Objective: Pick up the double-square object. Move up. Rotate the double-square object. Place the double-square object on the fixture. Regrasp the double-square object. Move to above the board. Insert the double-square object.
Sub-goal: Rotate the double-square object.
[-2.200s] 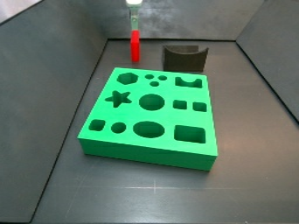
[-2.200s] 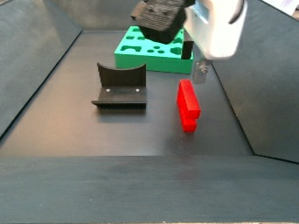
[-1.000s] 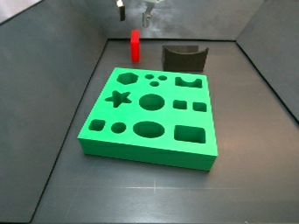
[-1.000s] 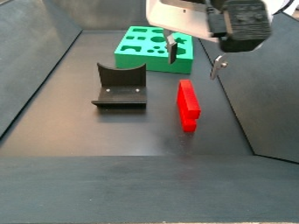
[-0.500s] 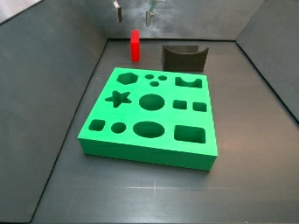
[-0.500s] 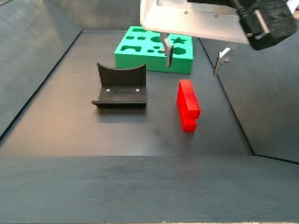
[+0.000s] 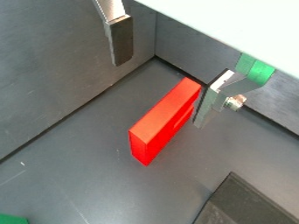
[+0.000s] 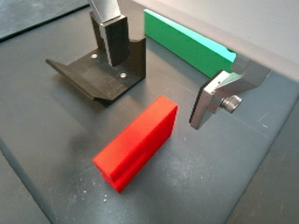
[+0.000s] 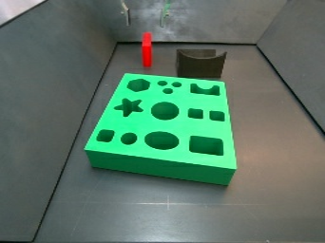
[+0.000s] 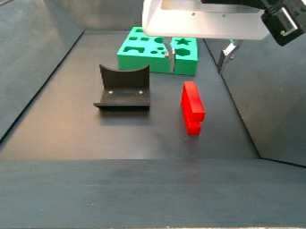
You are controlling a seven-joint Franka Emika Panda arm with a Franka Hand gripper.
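The double-square object [image 10: 191, 108] is bright red all over, with no markings. The board [image 9: 164, 125] is bright green with dark cut-outs. The fixture [image 10: 122, 88] is dull dark grey-black. The gripper [image 8: 163, 63], hanging above the red piece, has flat silver fingers [image 8: 218, 97] with dark pads. The floor [image 9: 165, 204] is plain dark grey.

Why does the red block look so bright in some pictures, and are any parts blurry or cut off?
In both wrist views the double-square object is evenly lit and sharp, with only a soft shadow on the floor. In a side view the gripper hangs open above it, its white body cut off by the frame. In a side view the fingers look small and blurry, and the board glows bright green.
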